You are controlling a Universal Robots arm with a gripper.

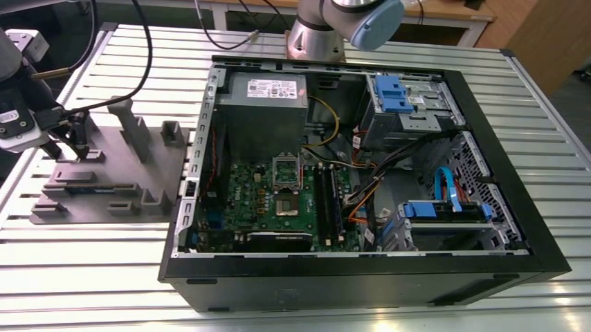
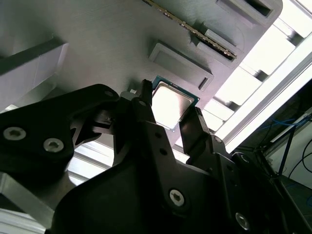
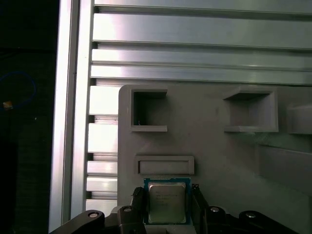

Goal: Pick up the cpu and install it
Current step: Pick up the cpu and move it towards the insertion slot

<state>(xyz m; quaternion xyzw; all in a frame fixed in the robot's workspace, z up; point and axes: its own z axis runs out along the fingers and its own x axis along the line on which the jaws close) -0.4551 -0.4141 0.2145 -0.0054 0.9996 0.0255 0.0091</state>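
Observation:
The cpu (image 3: 166, 204), a small square chip with a shiny silver top and a thin teal rim, lies at or just above the grey plastic fixture (image 3: 219, 161). My gripper (image 3: 166, 207) has its black fingers against two opposite edges of the chip and is shut on it. In the second wrist view the cpu (image 2: 170, 103) also shows, flanked by the fingers (image 2: 195, 126) of the gripper (image 2: 170, 106). In the exterior view my gripper (image 1: 66, 146) stands over the fixture (image 1: 120, 173) at that view's left. The motherboard socket (image 1: 286, 197) lies open inside the case.
The open computer case (image 1: 369, 277) lies on the slatted metal table (image 1: 93, 263) to the exterior view's right of the fixture. Cables (image 1: 369, 187), memory sticks (image 1: 330, 200), blue drive brackets (image 1: 392, 93) and a power supply (image 1: 263, 97) crowd its inside. Raised posts (image 1: 129, 128) stand on the fixture.

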